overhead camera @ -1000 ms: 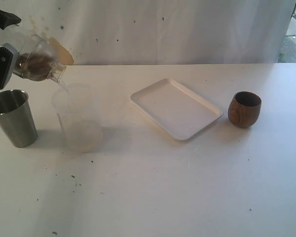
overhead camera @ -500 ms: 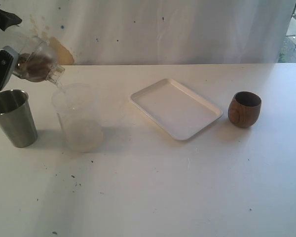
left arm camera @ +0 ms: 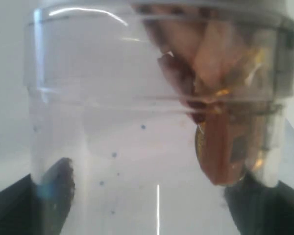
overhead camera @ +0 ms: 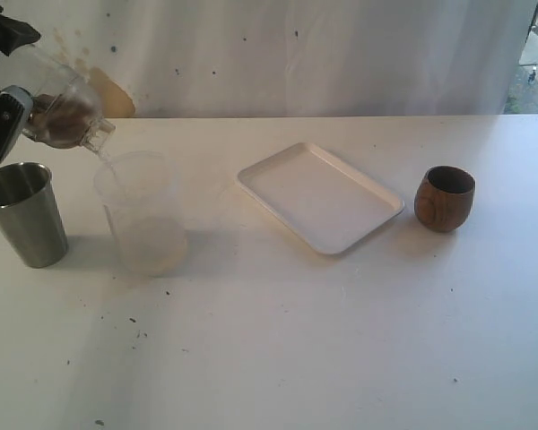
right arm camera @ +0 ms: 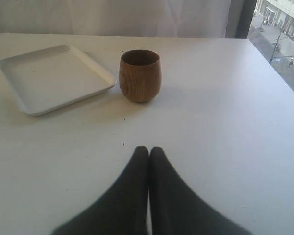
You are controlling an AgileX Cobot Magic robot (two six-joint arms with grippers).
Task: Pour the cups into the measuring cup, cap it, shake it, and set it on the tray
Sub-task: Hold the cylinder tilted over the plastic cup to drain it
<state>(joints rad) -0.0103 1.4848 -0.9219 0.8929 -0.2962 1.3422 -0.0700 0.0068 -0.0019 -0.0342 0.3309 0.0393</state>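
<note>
So the exterior cam sat out front of the white tabletop [overhead camera: 341, 340], raised a bit and tilted down, facing the pale cloth backdrop [overhead camera: 341, 54] from far enough back to catch the whole spread. The left wrist cam was jammed right up against the clear plastic cylinder with brown bits inside [left arm camera: 137, 122], which filled its frame; the exterior view had that same cylinder small at its left edge. The right wrist cam hung low over the table, looking across it at the flat white rectangular tray [right arm camera: 49, 78] and the rounded brown wooden cup [right arm camera: 140, 76], fairly near. The exterior view shared both.
</note>
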